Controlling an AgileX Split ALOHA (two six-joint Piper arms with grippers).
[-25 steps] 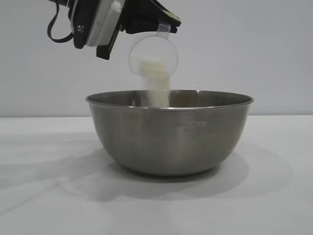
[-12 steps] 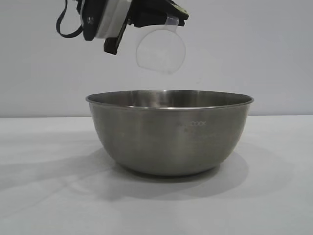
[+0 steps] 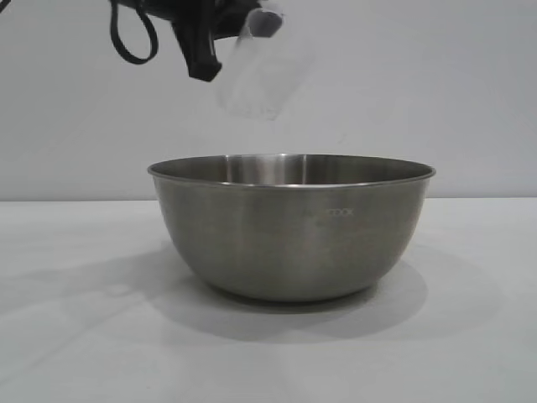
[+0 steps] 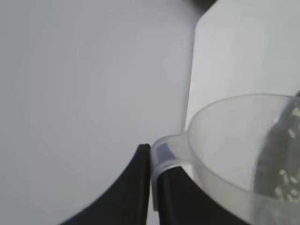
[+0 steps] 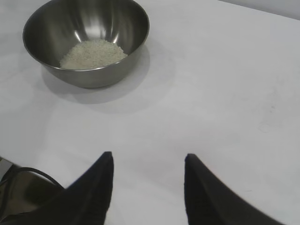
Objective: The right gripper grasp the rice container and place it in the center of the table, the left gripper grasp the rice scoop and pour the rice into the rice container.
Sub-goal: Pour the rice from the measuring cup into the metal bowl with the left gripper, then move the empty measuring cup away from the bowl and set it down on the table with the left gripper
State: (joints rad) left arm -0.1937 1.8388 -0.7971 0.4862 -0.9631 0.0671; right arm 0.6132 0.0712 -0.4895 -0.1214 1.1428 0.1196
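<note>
The rice container (image 3: 289, 227), a large steel bowl, stands on the white table (image 3: 75, 336). In the right wrist view the bowl (image 5: 86, 42) holds a heap of white rice (image 5: 93, 53). My left gripper (image 3: 252, 17) is high above the bowl's left side, shut on the tab handle of the rice scoop (image 3: 256, 80), which hangs blurred below it. In the left wrist view the gripper (image 4: 153, 157) pinches the scoop's handle, and the scoop (image 4: 234, 150) has a few grains stuck inside. My right gripper (image 5: 148, 161) is open and empty, away from the bowl, above the bare table.
A black cable loop (image 3: 130, 38) hangs from the left arm at the top left. A cable and a metal part (image 5: 21, 192) show beside the right gripper.
The rice stopped pouring and the scoop emptied. My left gripper has lifted up and to the left with the scoop, which has swung from its tipped pose.
</note>
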